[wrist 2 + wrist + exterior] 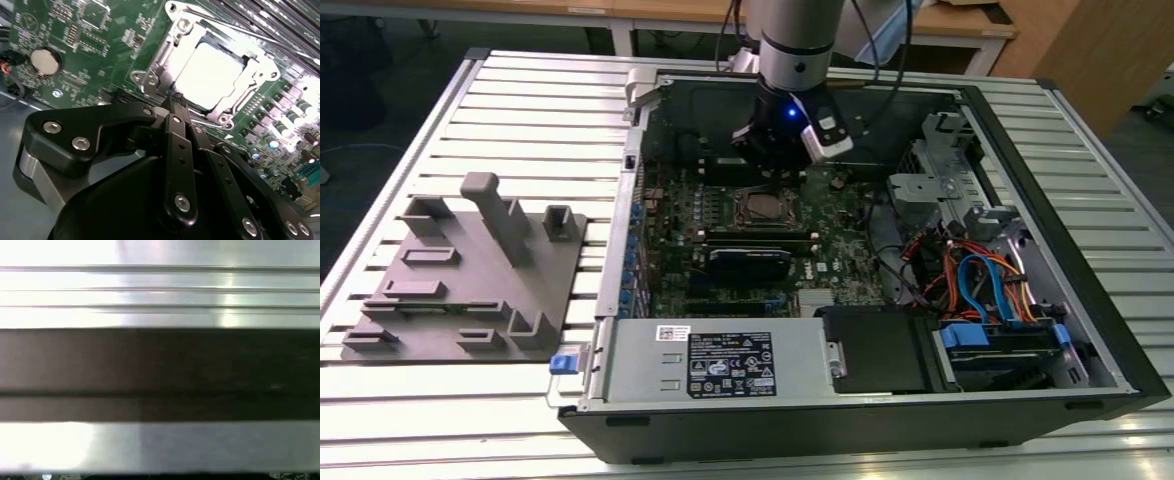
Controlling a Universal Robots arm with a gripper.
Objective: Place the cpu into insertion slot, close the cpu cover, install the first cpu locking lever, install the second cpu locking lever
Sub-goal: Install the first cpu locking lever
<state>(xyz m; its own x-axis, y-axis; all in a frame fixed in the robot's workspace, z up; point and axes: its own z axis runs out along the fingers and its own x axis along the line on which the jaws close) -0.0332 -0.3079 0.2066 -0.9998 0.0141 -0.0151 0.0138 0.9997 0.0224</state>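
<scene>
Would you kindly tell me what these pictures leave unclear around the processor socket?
Socket: too small in the exterior view to judge its latching.
Chip: face washed out by glare, second wrist view.
Socket's near edge: hidden behind the gripper, second wrist view.
Metal bands: blurred beyond identifying, first wrist view.

Exterior view high overhead, second wrist view close, both seemingly on the insertion slot [761, 208].

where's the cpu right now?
The cpu sits in the insertion slot in the middle of the motherboard, framed by the cpu cover; in the second wrist view it lies just beyond the shut gripper.
</scene>
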